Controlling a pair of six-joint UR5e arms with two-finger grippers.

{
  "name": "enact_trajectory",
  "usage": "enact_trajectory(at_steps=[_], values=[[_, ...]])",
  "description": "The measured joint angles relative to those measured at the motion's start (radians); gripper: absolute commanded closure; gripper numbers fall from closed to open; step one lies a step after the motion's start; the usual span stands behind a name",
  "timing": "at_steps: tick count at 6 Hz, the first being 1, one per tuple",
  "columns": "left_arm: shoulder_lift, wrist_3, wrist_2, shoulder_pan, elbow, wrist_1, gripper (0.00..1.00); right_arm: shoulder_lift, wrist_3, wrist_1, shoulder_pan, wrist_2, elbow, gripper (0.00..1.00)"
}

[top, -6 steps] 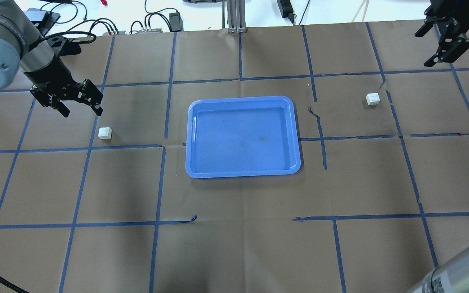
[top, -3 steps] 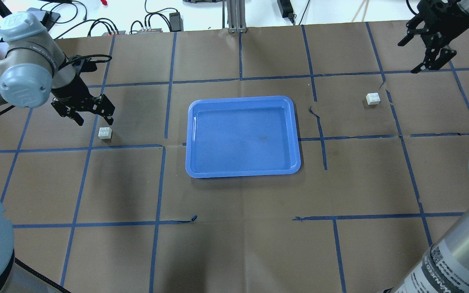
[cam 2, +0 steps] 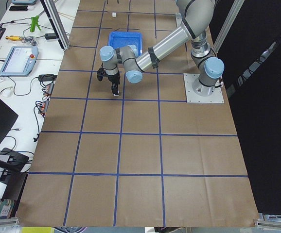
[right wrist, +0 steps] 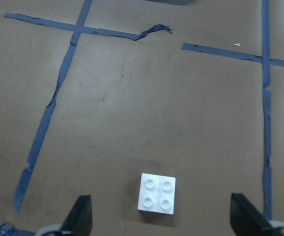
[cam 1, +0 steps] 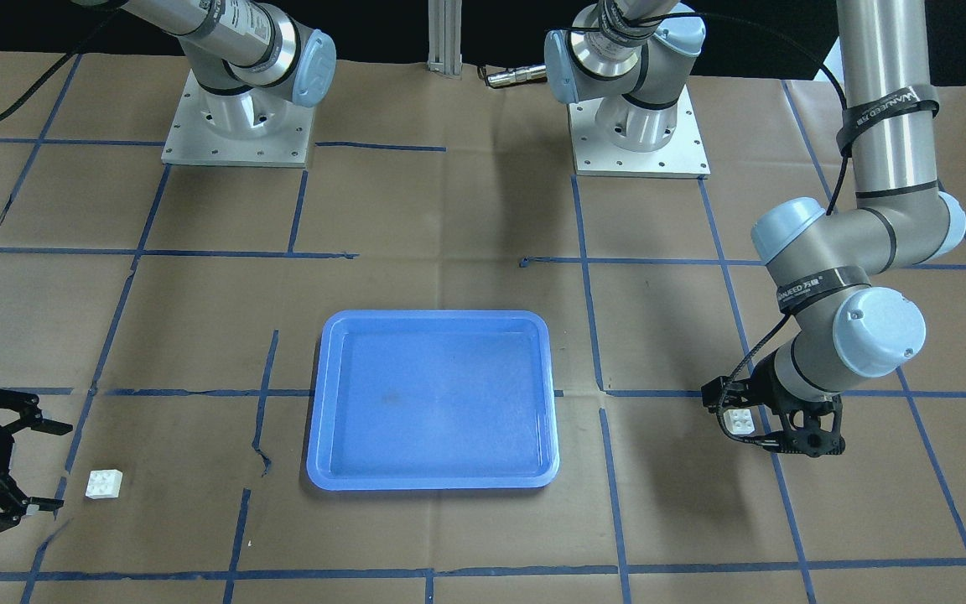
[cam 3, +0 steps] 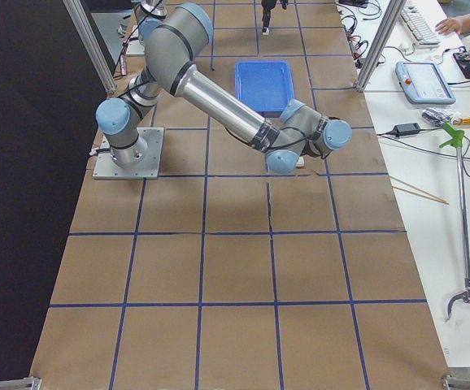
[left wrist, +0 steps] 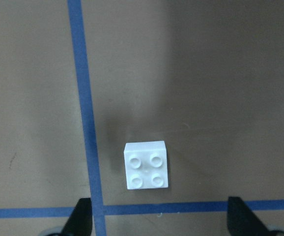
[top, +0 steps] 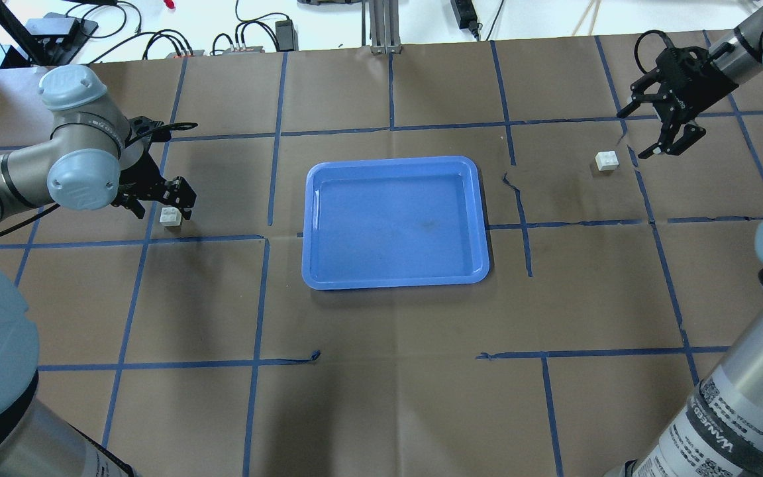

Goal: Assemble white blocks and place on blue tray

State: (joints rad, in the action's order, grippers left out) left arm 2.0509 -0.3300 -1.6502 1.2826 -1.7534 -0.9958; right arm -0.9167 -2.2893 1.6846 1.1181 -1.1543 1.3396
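Observation:
The blue tray (top: 395, 161) lies at mid-table, also seen in the front view (cam 1: 433, 317). One white 2x2 block (top: 171, 216) lies to its left on the brown paper. My left gripper (top: 164, 207) is open and right over this block. In the left wrist view the block (left wrist: 147, 165) lies just ahead of the open gripper (left wrist: 161, 219). The other white block (top: 607, 161) lies right of the tray. My right gripper (top: 640, 132) is open, just beyond it and apart. The right wrist view shows that block (right wrist: 157, 193) ahead of the open gripper (right wrist: 162, 216).
The table is covered in brown paper with a blue tape grid; some tape is torn and lifted (top: 512, 185). Cables and power bricks (top: 249, 40) lie past the far edge. An aluminium post (top: 381, 26) stands at the far middle. The arm bases (cam 1: 638, 134) sit at the near side.
My left gripper has moved right and down onto the left block. My right gripper has moved left and toward the right block. Both blocks and the tray stay in place.

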Motion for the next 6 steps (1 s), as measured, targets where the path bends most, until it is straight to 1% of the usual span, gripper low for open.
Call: enact_trajectory(at_steps=[1,2,3,4,5,6], values=[[0.012,0.002,-0.012,0.000,0.006,0.005,0.55,0.009,0.002,0.015,-0.005,0.002,0.022,0.00],[0.017,0.009,-0.010,0.000,0.008,0.005,0.55,0.022,0.003,0.044,-0.014,0.027,0.029,0.00],[0.023,0.016,-0.002,0.000,0.005,0.005,0.57,0.037,0.003,0.071,-0.023,0.069,0.032,0.00],[0.029,0.019,0.002,0.000,0.001,0.005,0.72,0.052,0.004,0.083,-0.027,0.093,0.033,0.00],[0.032,0.019,0.003,0.001,0.003,0.005,0.81,0.068,0.005,0.087,-0.028,0.102,0.033,0.00],[0.028,0.019,0.004,0.001,0.012,0.005,0.84,0.081,0.005,0.088,-0.029,0.104,0.035,0.00]])
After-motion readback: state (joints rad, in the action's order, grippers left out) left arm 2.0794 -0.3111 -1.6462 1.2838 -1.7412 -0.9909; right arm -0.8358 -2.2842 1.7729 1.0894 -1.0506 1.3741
